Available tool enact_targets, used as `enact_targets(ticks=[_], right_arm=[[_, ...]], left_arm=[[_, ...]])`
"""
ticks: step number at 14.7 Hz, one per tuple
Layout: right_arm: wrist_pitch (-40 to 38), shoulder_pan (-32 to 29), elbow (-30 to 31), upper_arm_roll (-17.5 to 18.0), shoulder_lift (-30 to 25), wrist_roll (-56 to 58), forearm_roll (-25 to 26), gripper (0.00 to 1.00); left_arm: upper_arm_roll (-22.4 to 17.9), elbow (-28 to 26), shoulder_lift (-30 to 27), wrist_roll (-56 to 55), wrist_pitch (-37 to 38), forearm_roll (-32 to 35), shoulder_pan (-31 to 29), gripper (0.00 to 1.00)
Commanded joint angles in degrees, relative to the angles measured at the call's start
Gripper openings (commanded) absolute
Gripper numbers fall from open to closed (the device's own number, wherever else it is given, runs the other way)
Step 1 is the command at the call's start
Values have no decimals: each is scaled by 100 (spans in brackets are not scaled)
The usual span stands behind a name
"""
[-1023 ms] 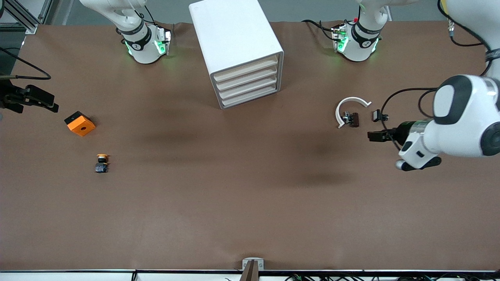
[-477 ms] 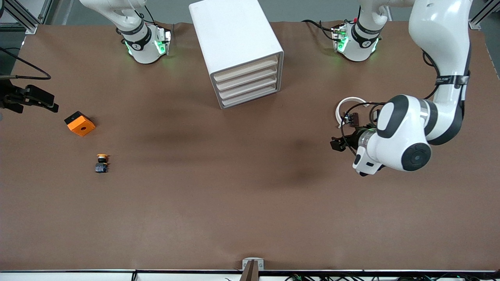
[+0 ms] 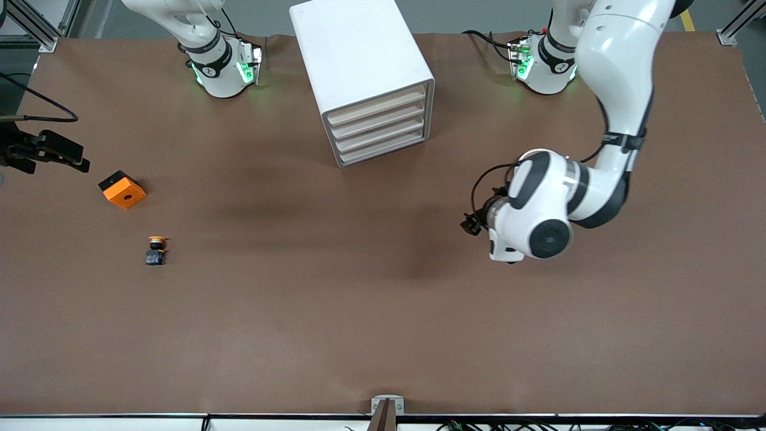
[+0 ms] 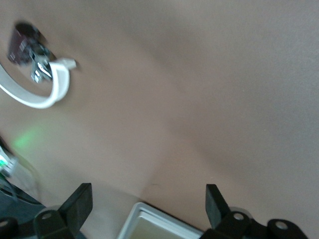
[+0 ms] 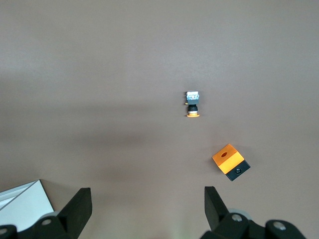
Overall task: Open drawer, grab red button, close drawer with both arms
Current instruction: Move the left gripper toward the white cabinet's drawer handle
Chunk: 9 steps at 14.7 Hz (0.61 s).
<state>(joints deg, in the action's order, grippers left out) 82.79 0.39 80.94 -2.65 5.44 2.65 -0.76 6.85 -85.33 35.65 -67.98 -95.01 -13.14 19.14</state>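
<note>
- Swung inward since a second ago: left arm now over mid-bench, its left end effector (image 3: 470, 224) carried off the white ring piece (image 4: 37, 92) toward the cabinet (image 3: 365, 78); everything else unmoved.
- Released, fingers (image 4: 77, 204) spread wide in the left wrist view, nothing between them; a corner of the cabinet showing just ahead of them.
- Hovering over bare bench (image 3: 383, 311), short of the cabinet's front and off toward the left arm's end from it.
- Parked at the bench edge: right end effector (image 3: 45, 149), waiting, also spread and empty per its fingers (image 5: 79, 206); orange cube (image 3: 122, 189) and yellow-capped button (image 3: 155, 250) below it.
- All four drawers shut; the drawer (image 3: 377, 108) to be opened not distinguishable from its neighbours.
- No red-capped button visible anywhere; probably inside a drawer.
- Step in hand, judging by the pose: approaching the drawer front.
- To do well: square up with the angled front, come in level at one drawer's height, hook only that lip, pull straight along its slide.
- Risk: light cabinet may skid; worth bracing with the right arm.
</note>
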Motion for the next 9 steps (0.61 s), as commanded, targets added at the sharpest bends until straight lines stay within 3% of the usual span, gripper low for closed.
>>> enact_targets(ticks=[1,3,6,9], right_arm=[[-35,-39,-78,28,10,69,-47,100],[-35,-39,-70,28,10,60,-38,100],[-35,-39,-78,28,10,69,-38,100],[-35,-39,-78,28,10,69,-29,100]], left_arm=[[-34,376,345,-1091,-88,-92,274,100],[-43,430,486,-1882,-132,-154,485,100],[-52,412,513,-3489,-150,-1154,477,100],[-34,360,583,-4318,16,-1235,574,100]])
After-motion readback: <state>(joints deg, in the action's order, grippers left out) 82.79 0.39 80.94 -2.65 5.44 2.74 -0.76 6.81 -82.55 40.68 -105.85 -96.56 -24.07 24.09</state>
